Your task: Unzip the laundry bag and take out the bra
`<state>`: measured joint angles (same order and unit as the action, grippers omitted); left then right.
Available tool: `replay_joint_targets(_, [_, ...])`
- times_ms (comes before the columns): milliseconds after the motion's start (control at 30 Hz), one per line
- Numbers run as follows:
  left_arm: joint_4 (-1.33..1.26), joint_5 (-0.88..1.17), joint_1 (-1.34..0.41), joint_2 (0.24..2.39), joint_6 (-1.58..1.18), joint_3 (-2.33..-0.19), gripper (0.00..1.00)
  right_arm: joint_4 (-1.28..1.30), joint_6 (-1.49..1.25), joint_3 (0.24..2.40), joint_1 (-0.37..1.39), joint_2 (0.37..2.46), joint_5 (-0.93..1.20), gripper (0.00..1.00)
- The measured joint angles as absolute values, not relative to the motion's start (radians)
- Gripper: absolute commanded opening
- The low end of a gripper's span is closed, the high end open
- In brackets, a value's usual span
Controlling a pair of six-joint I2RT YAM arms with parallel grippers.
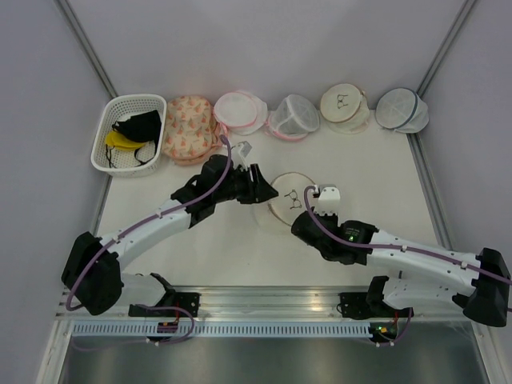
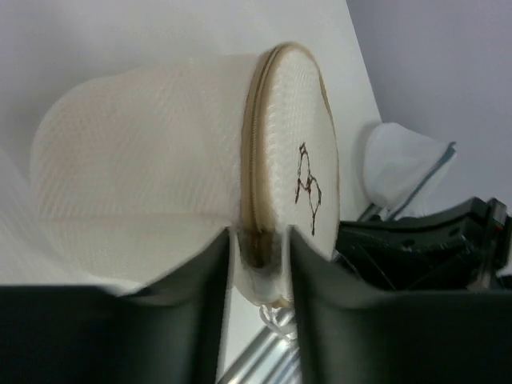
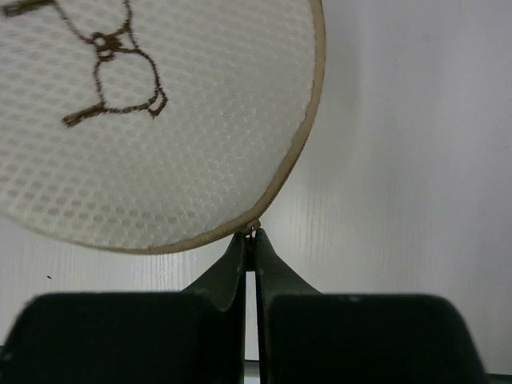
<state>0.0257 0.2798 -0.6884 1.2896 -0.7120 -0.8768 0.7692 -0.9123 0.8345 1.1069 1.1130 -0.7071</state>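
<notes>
Sitting near the middle of the white tabletop [image 1: 376,172], the laundry bag [image 1: 290,200] turns its flat round face up, and the little black glasses mark [image 1: 293,194] shows on it. An arm reaches in to it from each side. The left pincer [image 2: 258,250] has its two dark fingers [image 2: 200,312] on either side of the tan zip trim [image 2: 250,160] but is open around the rim, so it has no hold of the bag's edge. The right pincer [image 3: 250,244] is squeezed tight at the rim on the other side, tip against tip, and a tiny zip pull [image 3: 253,231] is nipped between the tips. The zip looks closed wherever I can see it. Along the back of the tabletop lies a row of other pouches: a flowery pink one [image 1: 188,128], two with pink trim [image 1: 240,112] [image 1: 294,118], one with tan trim [image 1: 346,108] and one with blue trim [image 1: 402,110]. At the left end stands a white basket [image 1: 102,140] with something black [image 1: 138,124] and something yellow [image 1: 120,141] inside it.
</notes>
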Motion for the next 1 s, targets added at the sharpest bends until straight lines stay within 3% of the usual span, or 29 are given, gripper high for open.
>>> replay_joint_targets(67, [0.034,0.277,-0.681,1.335,-0.676,-0.932,0.99,0.783,-0.908,0.833,1.105,1.087,-0.709,0.0])
replay_joint_targets(267, [0.143,0.125,-0.673,1.338,-0.683,-0.972,1.0,0.746,-0.878,0.802,1.102,1.005,-0.684,0.0])
replay_joint_targets(400, [0.193,0.072,-0.678,1.221,-0.759,-0.842,1.0,0.633,-0.819,0.76,1.101,1.009,-0.57,0.0])
replay_joint_targets(567, [0.151,0.115,-0.702,1.048,-0.907,-0.656,1.0,0.361,-0.748,0.694,1.098,1.035,-0.27,0.0])
replay_joint_targets(767, [-0.002,0.211,-0.725,1.043,-1.071,-0.567,0.99,0.155,-0.725,0.689,1.099,1.124,-0.083,0.0])
replay_joint_targets(900, [-0.106,0.25,-0.752,1.096,-1.133,-0.566,0.75,0.12,-0.712,0.689,1.099,1.143,-0.042,0.01])
replay_joint_targets(933, [-0.13,0.263,-0.757,1.112,-1.146,-0.566,0.54,0.117,-0.709,0.689,1.099,1.143,-0.039,0.0])
replay_joint_targets(1000, [-0.158,0.282,-0.764,1.135,-1.171,-0.566,0.34,0.113,-0.706,0.689,1.1,1.141,-0.038,0.0])
